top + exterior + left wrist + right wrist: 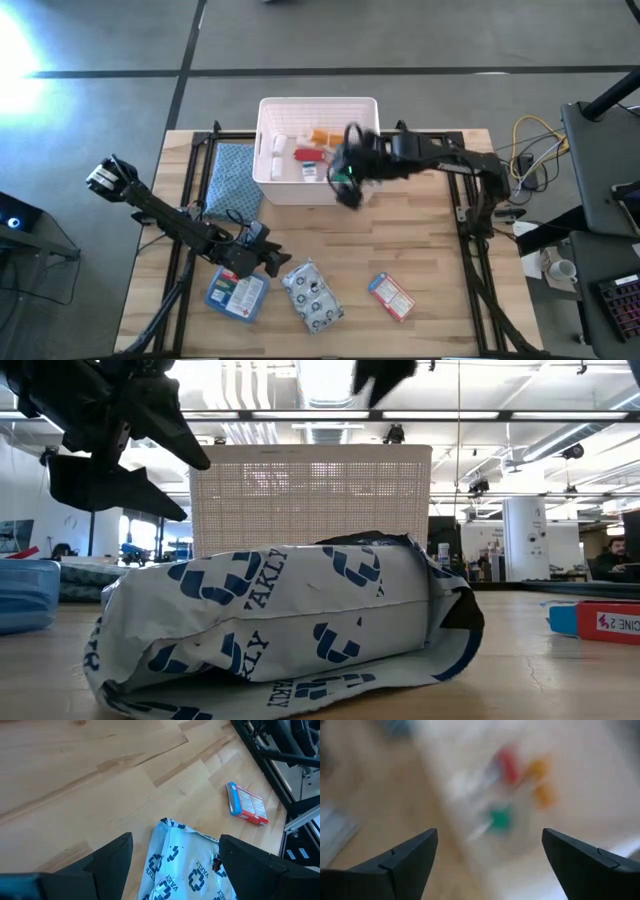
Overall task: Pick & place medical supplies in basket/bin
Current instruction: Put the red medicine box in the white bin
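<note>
The white basket (318,108) stands at the far middle of the worktop (400,240) and already holds several small supplies, red, orange and white ones. Three supplies lie outside it near the front edge: the grey-white spotted pouch (312,294) in the middle, the blue flat packet (238,292) just beside it on the left, and the red-white packet (391,297) apart on the right.

The right gripper (347,180) hangs at the basket's front right corner with its fingers spread and nothing between them. The left gripper (175,857) hovers behind the pouch and to its left, fingers apart and empty.

I judge the step in hand is to take the pouch. The left gripper should come down straight, one finger on each side of the pouch's narrow width, and close slowly, because the soft foil can slip or crumple. The right arm should clear the basket so the two arms do not meet.
</note>
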Robot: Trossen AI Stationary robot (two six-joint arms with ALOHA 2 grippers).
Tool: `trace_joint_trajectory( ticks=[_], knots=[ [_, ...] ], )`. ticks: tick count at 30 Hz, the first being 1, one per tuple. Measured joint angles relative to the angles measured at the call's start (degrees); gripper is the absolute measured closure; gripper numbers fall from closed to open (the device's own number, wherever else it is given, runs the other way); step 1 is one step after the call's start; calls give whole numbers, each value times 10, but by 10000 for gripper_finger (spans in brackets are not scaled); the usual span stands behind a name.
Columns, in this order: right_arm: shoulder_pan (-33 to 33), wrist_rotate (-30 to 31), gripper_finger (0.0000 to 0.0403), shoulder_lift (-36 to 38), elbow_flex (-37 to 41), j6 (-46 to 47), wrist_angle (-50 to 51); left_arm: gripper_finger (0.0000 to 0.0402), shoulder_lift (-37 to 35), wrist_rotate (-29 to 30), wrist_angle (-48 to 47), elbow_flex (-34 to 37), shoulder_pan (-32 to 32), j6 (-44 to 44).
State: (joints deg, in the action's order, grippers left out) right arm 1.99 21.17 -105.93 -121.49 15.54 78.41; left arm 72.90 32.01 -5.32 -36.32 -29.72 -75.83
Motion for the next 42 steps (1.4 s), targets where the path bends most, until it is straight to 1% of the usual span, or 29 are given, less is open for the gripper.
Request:
trace_joint_trajectory(
  ticks=[2,5,7,10,12,14,19,22,25,29,32,35,38,42],
  knots=[
    [-30,-60,59,0,2,44,67,127,0,0,0,0,0,1],
    [-87,-96,66,0,17,110,113,127,0,0,0,0,0,2],
    [-128,-117,71,0,32,151,116,127,0,0,0,0,0,2],
    [-182,-171,74,-1,58,216,107,127,0,-1,0,0,0,3],
    [-213,-200,73,-2,86,265,96,127,0,-2,0,0,0,7],
    [-245,-214,74,-5,125,311,88,127,0,-2,0,0,-4,15],
    [-309,-255,74,-4,243,417,23,127,0,-4,4,0,-28,30],
    [-340,-292,74,-3,314,477,-58,127,0,-4,4,0,-52,31],
    [-368,-314,74,-3,382,541,-145,127,0,-4,4,0,-78,30],
    [-402,-328,74,-3,464,623,-238,127,0,-4,5,0,-105,12],
    [-420,-329,74,-3,517,684,-282,127,0,-4,13,0,-118,12],
    [-429,-326,74,7,557,718,-336,127,0,-3,26,0,-120,11],
    [-430,-296,74,29,586,740,-393,127,0,-3,38,0,-120,11],
    [-426,-246,74,65,623,745,-402,127,0,4,50,0,-120,-4]
  ],
)
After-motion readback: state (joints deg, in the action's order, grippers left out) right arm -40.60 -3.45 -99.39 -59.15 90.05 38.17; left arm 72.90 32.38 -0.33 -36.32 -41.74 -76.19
